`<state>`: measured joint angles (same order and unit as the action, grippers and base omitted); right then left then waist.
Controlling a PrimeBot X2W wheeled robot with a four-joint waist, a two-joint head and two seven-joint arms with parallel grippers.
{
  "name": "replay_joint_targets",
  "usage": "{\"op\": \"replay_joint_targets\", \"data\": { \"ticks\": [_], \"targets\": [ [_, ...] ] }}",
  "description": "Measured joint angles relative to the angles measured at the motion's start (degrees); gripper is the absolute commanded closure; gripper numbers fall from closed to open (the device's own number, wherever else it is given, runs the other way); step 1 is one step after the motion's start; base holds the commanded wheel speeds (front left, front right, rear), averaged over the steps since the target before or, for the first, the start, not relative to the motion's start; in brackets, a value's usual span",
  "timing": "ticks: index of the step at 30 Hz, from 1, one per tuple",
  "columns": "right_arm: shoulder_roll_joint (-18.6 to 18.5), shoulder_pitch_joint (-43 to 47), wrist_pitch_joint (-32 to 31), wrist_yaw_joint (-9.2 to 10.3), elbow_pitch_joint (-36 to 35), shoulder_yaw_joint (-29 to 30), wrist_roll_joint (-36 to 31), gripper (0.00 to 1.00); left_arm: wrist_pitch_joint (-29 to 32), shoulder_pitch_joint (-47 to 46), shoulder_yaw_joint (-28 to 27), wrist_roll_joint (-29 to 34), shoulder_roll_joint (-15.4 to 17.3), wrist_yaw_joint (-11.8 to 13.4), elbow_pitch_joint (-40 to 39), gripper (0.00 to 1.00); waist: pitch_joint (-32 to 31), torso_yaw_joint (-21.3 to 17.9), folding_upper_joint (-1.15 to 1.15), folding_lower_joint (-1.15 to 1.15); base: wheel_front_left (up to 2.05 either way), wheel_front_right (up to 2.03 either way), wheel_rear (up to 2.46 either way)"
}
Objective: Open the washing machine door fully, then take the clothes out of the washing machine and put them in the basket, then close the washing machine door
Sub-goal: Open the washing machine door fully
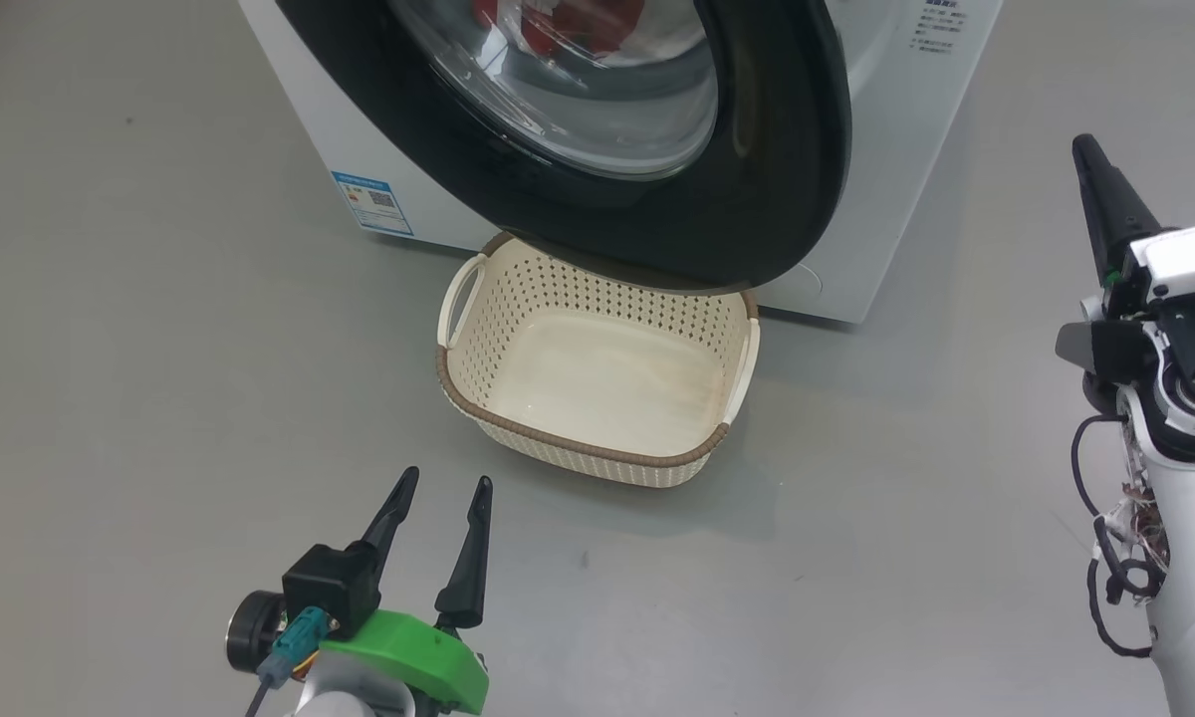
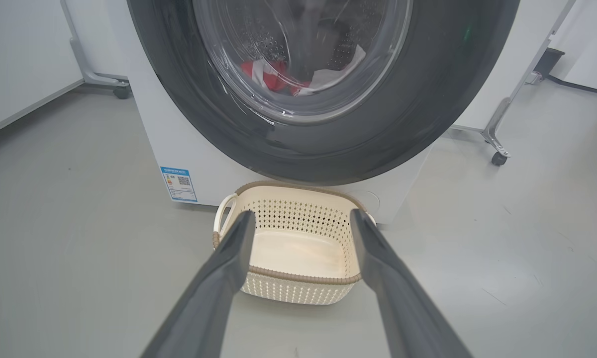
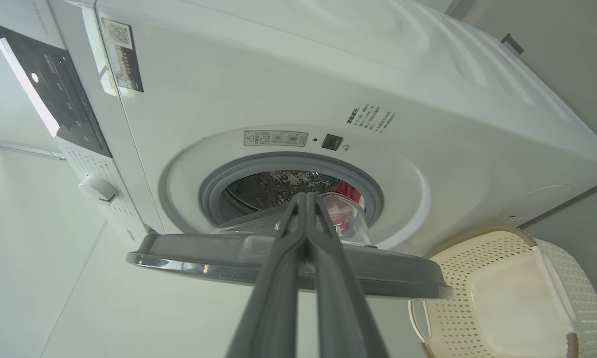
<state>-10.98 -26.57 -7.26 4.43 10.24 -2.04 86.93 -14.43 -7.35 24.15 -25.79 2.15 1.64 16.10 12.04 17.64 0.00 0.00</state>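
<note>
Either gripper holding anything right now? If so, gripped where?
Nothing is held. The left gripper is open and empty, short of the basket. The right gripper is shut with nothing between its fingers, clear of the door.

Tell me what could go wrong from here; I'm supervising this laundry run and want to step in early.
1. The washing machine door stands only partly open, overhanging the far rim of the basket; swung wider, it may clip or shove it.
2. The clothes lie in the drum behind that door; reaching in now could strike the glass.
3. The right gripper is shut and would push, not grasp, fabric.
</note>
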Motion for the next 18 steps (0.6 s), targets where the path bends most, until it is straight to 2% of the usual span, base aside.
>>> {"op": "replay_joint_targets", "data": {
  "ticks": [3,7,18],
  "targets": [
    [-0.34,-2.55,-1.60,1.36,0.79,0.12,0.73,1.00,0.00,-0.06,0.34,-0.45,0.00,0.00,-0.05,0.00,0.47,1.01,0.00,0.00,0.00,0.00,0.00],
    [-0.26,-5.50,-3.48,2.26,1.70,0.58,2.52,1.00,0.00,-0.88,0.88,-0.92,0.00,0.01,-0.46,0.00,1.27,2.36,0.00,0.00,0.00,0.00,0.00],
    [0.31,-14.45,-7.04,2.82,6.71,2.03,6.76,1.00,0.00,-2.54,1.83,-1.44,-0.02,0.09,-1.27,0.00,4.60,5.08,0.00,0.00,0.00,0.00,0.00]
  ]
}}
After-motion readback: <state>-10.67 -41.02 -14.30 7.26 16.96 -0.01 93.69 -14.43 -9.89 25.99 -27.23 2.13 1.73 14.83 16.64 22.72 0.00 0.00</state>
